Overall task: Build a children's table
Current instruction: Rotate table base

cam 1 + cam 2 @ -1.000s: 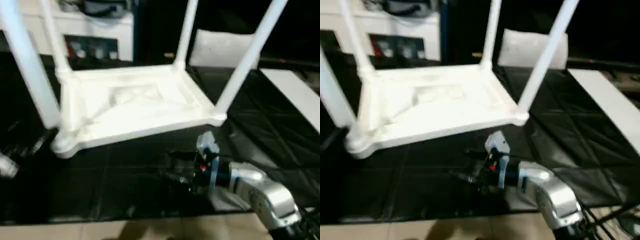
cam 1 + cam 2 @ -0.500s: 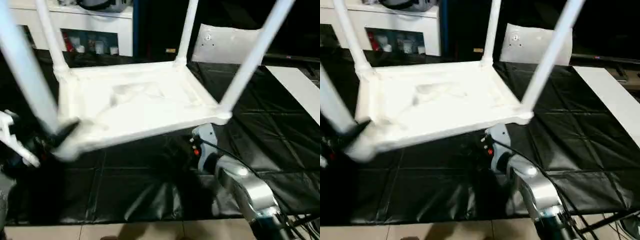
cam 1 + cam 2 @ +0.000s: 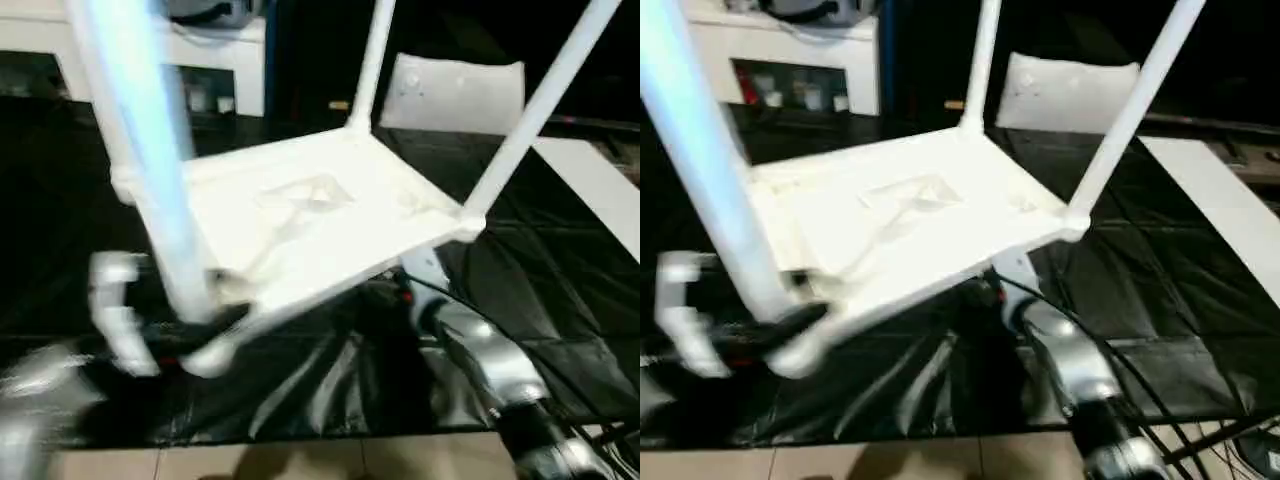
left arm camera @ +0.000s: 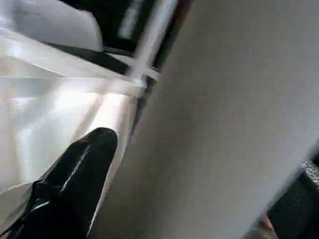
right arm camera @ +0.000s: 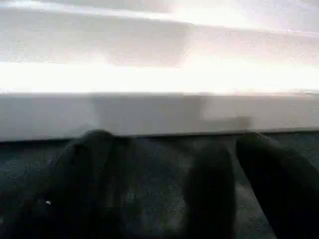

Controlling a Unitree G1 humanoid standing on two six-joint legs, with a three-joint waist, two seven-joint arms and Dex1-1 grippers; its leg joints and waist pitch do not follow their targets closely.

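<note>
One children's table (image 3: 300, 235), white plastic, upside down and tilted over a black mat (image 3: 560, 300): its near left corner is higher than its near right edge. Tabletop: one, rectangular, ribbed underside facing up.

Legs: four counted, all standing in corner sockets and pointing upward.
- near left leg (image 3: 140, 150), closest to the camera, blurred
- far left leg, partly hidden behind the near left one
- far right leg (image 3: 372, 62)
- near right leg (image 3: 535, 110)

Grippers: two.
- left gripper (image 3: 215, 330), at the table's raised near left corner; in the left wrist view one black finger (image 4: 75, 174) lies against the white plastic beside the leg. The jaws stand wide; whether they clasp the corner cannot be told.
- right gripper (image 5: 164, 169), reaching under the tabletop's near right edge, two black fingers spread apart just below the white rim, nothing between them. Its silver forearm (image 3: 490, 360) runs in from the lower right.

Other items: one white cabinet (image 3: 215, 50) at the back with small objects in a dark compartment; one white pillow-like slab (image 3: 455, 92) behind the table; one white board (image 3: 600, 185) at the right.

Writing or labels: none legible.
</note>
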